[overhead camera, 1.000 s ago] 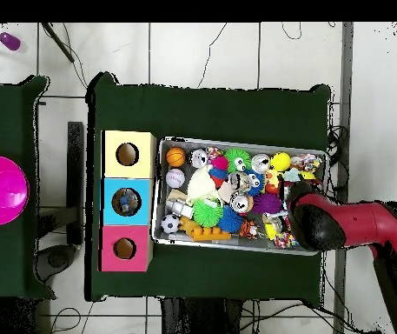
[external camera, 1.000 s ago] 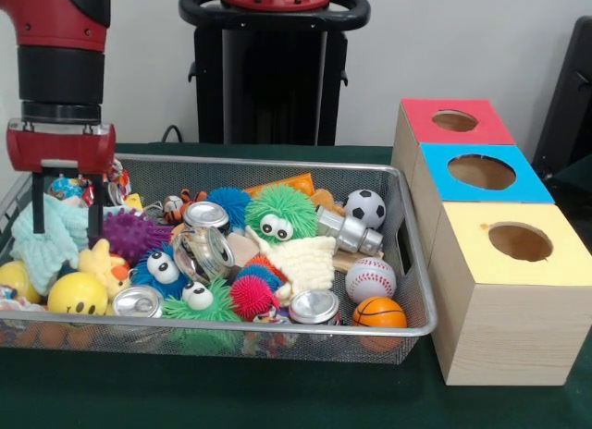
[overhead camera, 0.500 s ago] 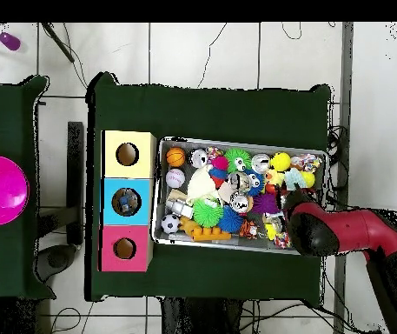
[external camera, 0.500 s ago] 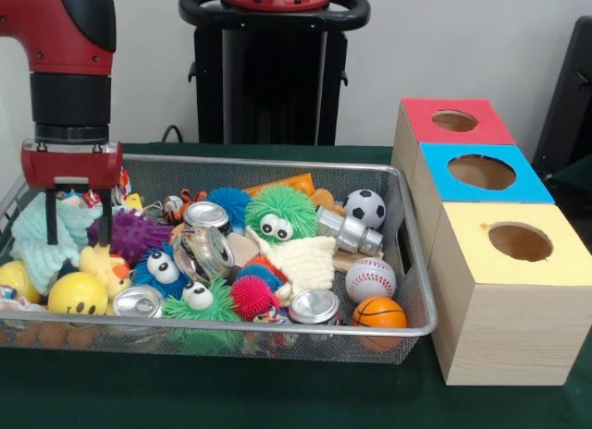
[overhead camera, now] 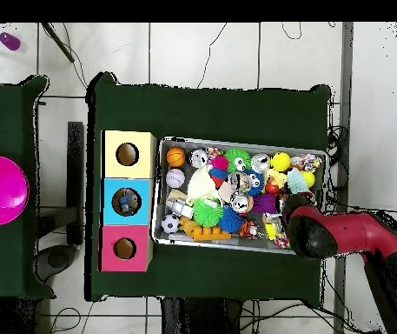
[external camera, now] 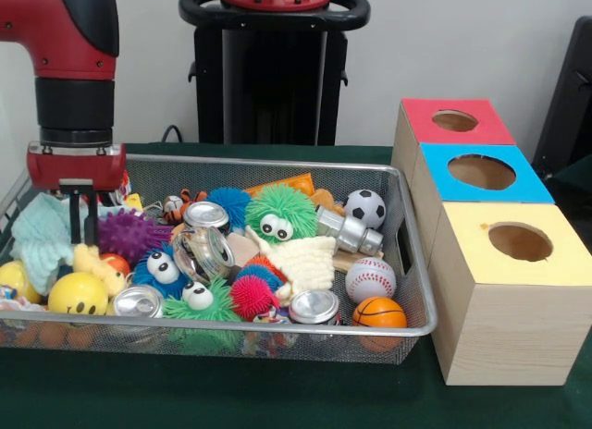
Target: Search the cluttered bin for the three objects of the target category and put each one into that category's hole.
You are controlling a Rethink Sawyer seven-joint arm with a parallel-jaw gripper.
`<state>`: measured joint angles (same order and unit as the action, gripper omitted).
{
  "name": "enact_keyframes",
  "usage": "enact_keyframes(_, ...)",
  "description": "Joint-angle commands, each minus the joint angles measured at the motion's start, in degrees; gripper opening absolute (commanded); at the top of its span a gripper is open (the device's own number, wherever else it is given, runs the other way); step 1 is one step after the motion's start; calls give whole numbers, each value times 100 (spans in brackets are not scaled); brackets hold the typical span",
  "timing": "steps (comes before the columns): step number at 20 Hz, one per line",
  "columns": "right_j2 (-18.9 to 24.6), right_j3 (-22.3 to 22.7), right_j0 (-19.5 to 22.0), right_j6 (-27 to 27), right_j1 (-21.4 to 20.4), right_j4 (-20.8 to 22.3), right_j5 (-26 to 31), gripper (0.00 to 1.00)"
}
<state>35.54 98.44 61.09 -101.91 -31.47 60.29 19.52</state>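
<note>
Gripper (external camera: 83, 227), fingers pressed nearly together, hangs between mint cloth (external camera: 39, 235) and purple spiky ball (external camera: 132, 233), above yellow plush (external camera: 97, 265).

My arm (overhead camera: 340, 235) reaches over the right end of the wire bin (overhead camera: 241, 246) of toys. Left of the bin stand three boxes: yellow (overhead camera: 129, 154), blue (overhead camera: 127, 201), red (overhead camera: 125, 248).

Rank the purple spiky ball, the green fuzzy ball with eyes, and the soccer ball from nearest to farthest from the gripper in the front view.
1. Purple spiky ball, just right of the gripper.
2. Green fuzzy ball with eyes, mid-bin.
3. Soccer ball, at the bin's right end.
</note>
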Motion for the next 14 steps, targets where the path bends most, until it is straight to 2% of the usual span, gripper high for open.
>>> enact_keyframes(1,-210,299,-160,347,101,313,-152,0)
enact_keyframes(9,-257,284,-332,419,-53,190,64,0)
enact_keyframes(12,-225,280,-346,406,-92,198,-38,0)
enact_keyframes(13,-203,284,-323,427,-84,208,-98,100)
enact_keyframes(14,-179,287,-317,509,-87,263,-120,100)
